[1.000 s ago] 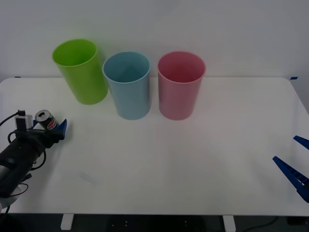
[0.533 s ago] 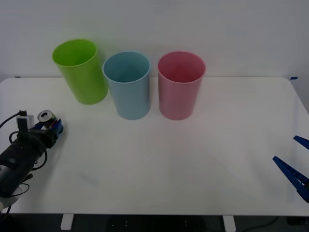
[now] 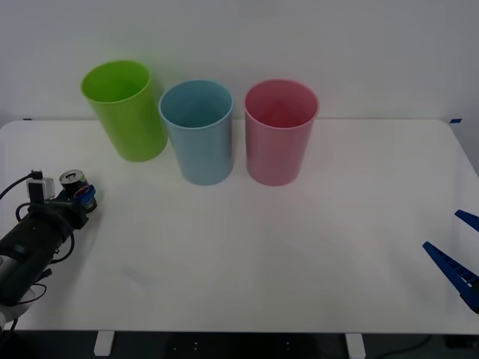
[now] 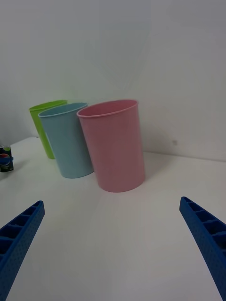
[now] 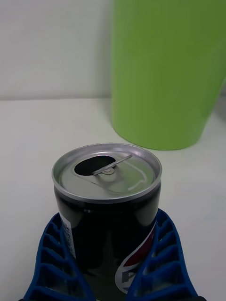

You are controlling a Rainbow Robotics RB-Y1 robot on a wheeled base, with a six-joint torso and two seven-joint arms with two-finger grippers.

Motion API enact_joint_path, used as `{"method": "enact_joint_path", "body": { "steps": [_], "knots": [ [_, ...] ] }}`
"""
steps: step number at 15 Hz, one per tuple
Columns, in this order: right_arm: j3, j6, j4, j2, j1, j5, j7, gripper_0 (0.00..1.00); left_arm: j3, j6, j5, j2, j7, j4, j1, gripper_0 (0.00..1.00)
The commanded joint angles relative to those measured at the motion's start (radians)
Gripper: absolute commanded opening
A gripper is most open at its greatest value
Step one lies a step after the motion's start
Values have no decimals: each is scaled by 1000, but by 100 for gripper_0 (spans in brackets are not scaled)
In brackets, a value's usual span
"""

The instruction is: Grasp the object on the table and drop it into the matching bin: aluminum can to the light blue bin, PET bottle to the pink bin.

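Grip looks made: the left gripper (image 3: 81, 199) sits at the table's (image 3: 299, 247) near-left edge, and from its wrist the blue fingers (image 5: 162, 256) hug both sides of the aluminum can (image 5: 107, 207), upright with its silver top showing and the tab hole open. From the front, the can (image 3: 74, 184) stands low by the tabletop, so my read is that the lift has not begun. Left to do: raise it, carry it right and away, past the lime green bin (image 3: 126, 109), and release over the light blue bin (image 3: 198, 131). The pink bin (image 3: 281, 131) stays out of this one. Over at the near right, the right gripper (image 4: 113, 244) waits, fingers spread wide.

Hard to judge: whether the can's base touches the table or is already a hair off it, since the fingers and the arm cover its lower part. The logo is partly cut off too.
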Motion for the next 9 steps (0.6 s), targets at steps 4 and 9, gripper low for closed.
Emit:
{"method": "enact_joint_path", "body": {
  "steps": [4, 9],
  "knots": [
    [0, 0, 0, 0, 0, 0, 0, 100, 3, -57, -4, 8, 5, -84, 54, 0],
    [0, 0, 0, 0, 0, 0, 0, 100, -14, -114, 36, 8, 30, -277, 173, 0]
  ]
}}
